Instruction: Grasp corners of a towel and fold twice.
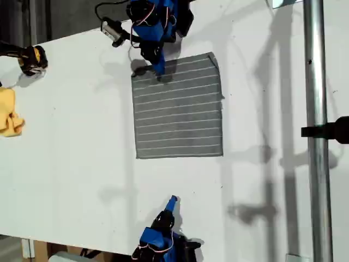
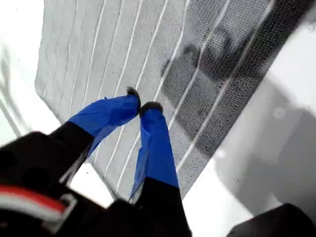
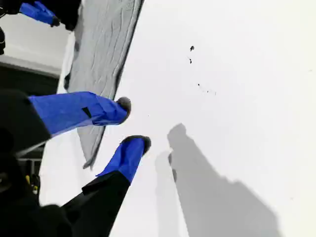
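Note:
The grey towel (image 1: 180,112) with thin white stripes lies flat on the white table, and all of its corners show in the exterior view. My first gripper (image 1: 160,75) hangs over the towel (image 2: 98,49) near its far corner (image 1: 134,76) at the exterior view's left. Its blue fingers (image 2: 158,143) are shut tip to tip (image 2: 140,101), and I see no fabric between them. My second gripper (image 1: 173,200) is open (image 3: 134,124) over bare table, short of the towel's (image 3: 98,44) near edge. The first gripper (image 3: 42,12) also shows in the second wrist view.
A yellow cloth (image 1: 8,112) lies at the exterior view's left edge, with a yellow-and-black object (image 1: 30,57) behind it. A metal pole (image 1: 316,131) with a black clamp (image 1: 332,130) runs down the exterior view's right. A small grey device (image 1: 112,30) sits by the first arm's base.

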`<action>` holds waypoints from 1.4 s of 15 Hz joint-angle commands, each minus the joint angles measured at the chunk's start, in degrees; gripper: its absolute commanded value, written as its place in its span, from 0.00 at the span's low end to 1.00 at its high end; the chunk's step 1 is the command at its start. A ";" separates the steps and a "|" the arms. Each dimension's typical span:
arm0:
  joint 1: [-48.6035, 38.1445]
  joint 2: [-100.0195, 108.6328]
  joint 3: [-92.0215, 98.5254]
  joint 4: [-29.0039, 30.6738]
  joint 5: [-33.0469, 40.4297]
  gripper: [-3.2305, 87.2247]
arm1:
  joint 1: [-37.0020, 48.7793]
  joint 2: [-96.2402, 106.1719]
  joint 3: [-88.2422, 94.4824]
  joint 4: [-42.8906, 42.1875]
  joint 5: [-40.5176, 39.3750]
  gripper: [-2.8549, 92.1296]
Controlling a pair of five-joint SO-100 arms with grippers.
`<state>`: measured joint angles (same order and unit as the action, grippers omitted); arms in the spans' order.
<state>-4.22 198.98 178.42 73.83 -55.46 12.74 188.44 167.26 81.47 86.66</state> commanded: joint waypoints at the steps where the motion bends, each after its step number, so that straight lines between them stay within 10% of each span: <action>1: -10.46 0.18 0.26 0.35 -21.80 0.01 | -4.22 0.09 -1.58 -0.09 2.64 0.03; 13: -10.20 0.18 0.26 0.35 -21.71 0.01 | -8.35 0.09 -7.21 -0.53 1.58 0.03; 21: -10.20 0.18 0.26 0.35 -21.36 0.01 | -29.71 -39.90 -40.61 -5.98 -1.05 0.03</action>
<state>-13.71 198.98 178.59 74.00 -76.64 -13.18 153.28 134.65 76.20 87.63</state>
